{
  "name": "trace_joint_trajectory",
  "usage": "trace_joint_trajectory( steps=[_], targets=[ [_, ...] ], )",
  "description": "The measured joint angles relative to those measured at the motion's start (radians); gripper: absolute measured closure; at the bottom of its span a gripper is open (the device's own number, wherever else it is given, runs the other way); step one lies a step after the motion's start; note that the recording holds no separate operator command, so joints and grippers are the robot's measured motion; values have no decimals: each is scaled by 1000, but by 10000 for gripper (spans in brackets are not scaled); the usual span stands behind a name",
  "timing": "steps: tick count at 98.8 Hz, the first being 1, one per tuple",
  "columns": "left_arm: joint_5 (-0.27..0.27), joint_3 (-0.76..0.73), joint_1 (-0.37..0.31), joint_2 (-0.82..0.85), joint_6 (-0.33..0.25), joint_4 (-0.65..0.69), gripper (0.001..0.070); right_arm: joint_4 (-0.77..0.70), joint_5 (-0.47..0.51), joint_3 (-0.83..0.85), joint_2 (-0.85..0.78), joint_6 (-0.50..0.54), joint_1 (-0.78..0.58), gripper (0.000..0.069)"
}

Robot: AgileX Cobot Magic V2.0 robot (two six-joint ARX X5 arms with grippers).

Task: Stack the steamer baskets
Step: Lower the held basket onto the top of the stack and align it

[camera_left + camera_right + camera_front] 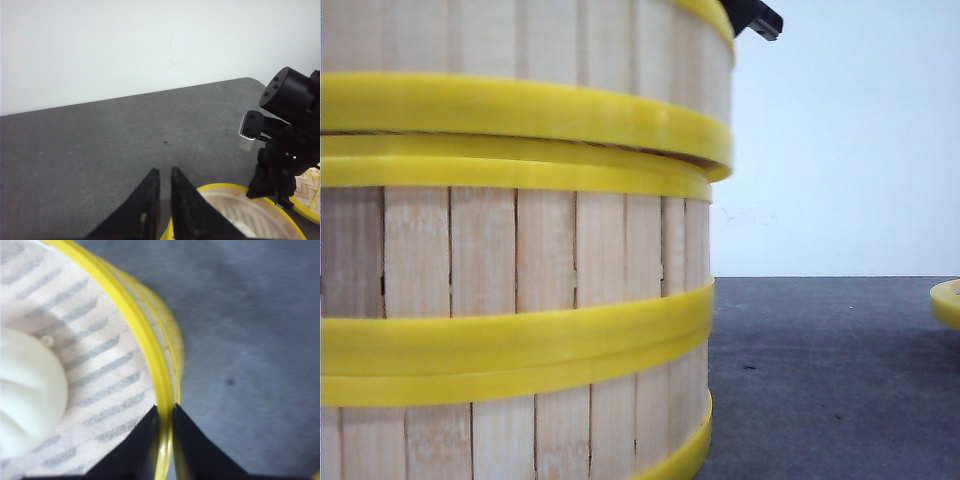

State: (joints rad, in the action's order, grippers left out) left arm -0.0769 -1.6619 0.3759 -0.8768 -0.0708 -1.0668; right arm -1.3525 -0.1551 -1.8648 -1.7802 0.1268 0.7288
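Note:
A stack of steamer baskets (520, 260) fills the left of the front view, pale slats between yellow bands. The top basket (520, 40) rests slightly askew on the one beneath. My right gripper (166, 409) is shut on that top basket's yellow rim (150, 340); one finger (752, 15) shows above the stack. Inside lie a striped cloth liner (100, 370) and a white bun (25, 395). My left gripper (165, 172) is shut on the same basket's rim. The right arm (290, 125) stands over that rim.
Another steamer basket (948, 300) lies on the dark grey table (820, 380) at the right; its woven base (310, 192) shows behind the right arm. A white wall (840, 150) backs the table. The table's rounded far corner (250, 80) is in the left wrist view.

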Motion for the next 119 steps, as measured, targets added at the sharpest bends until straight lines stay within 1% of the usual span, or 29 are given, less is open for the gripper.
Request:
trace_joint_trajectory(
  steps=[25,119],
  targets=[
    [0,0,0,-2,0,0,695,0,-88,0,-1,-9,-2,669],
    [0,0,0,-14,0,0,695,1,-84,-1,-34,-14,-17,669]
  ],
)
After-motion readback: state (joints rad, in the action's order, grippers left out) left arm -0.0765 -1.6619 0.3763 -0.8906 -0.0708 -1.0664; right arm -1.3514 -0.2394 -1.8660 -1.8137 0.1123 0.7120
